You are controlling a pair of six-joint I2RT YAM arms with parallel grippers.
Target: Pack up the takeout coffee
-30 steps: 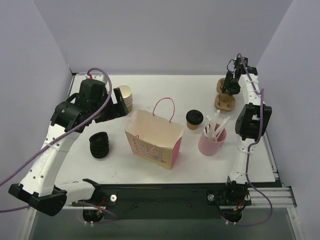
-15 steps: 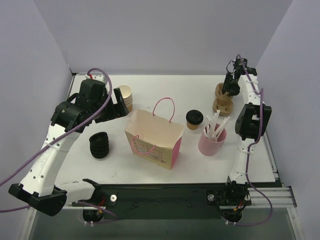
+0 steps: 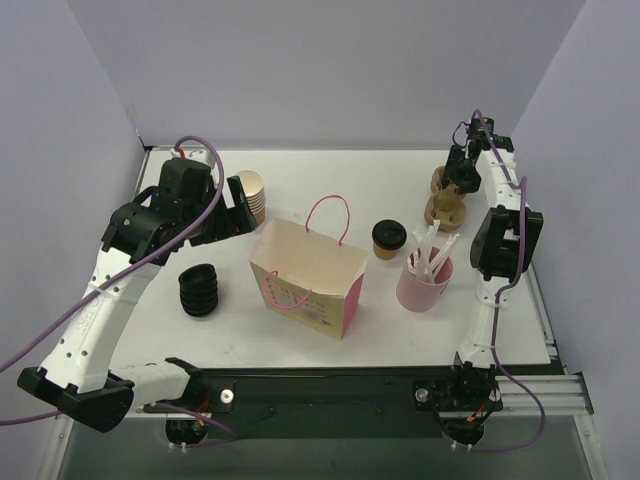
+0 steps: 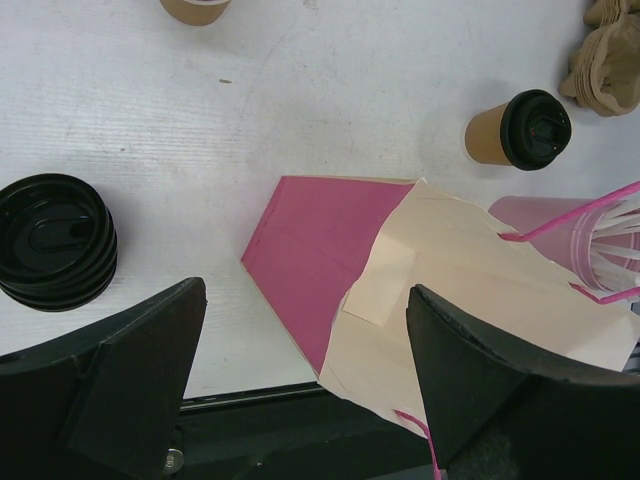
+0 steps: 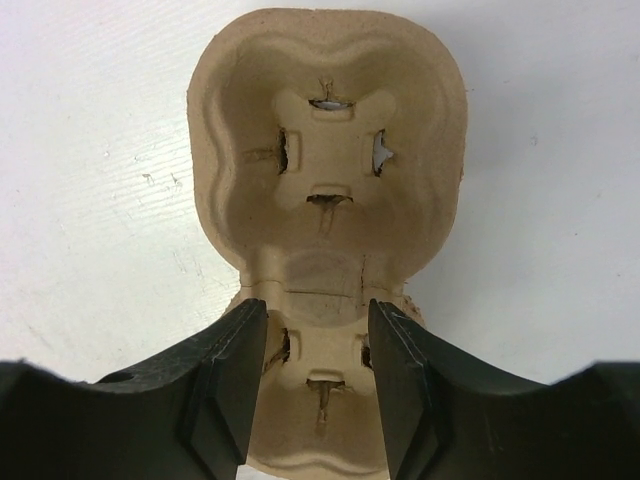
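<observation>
Right gripper [image 5: 315,312]: jaws part open astride the pulp carrier [image 5: 325,150] at the table's far right corner; I cannot tell whether they grip. Left gripper [image 4: 305,300]: wide open, empty, above the paper bag [image 3: 310,275]. Takeout coffee [image 3: 388,238]: standing just right of the bag, unpacked. I judge the carrier step in hand; next it needs moving near the cup.

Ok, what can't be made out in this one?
- Right wrist: whether the right gripper touches the carrier between its fingers; they cover its sides there.
- Left wrist: the bag interior, covered by its own paper; the pink cup, mostly behind the bag.
- Top: the cup stack, partly behind the left gripper; what the coffee holds, under its lid.
</observation>
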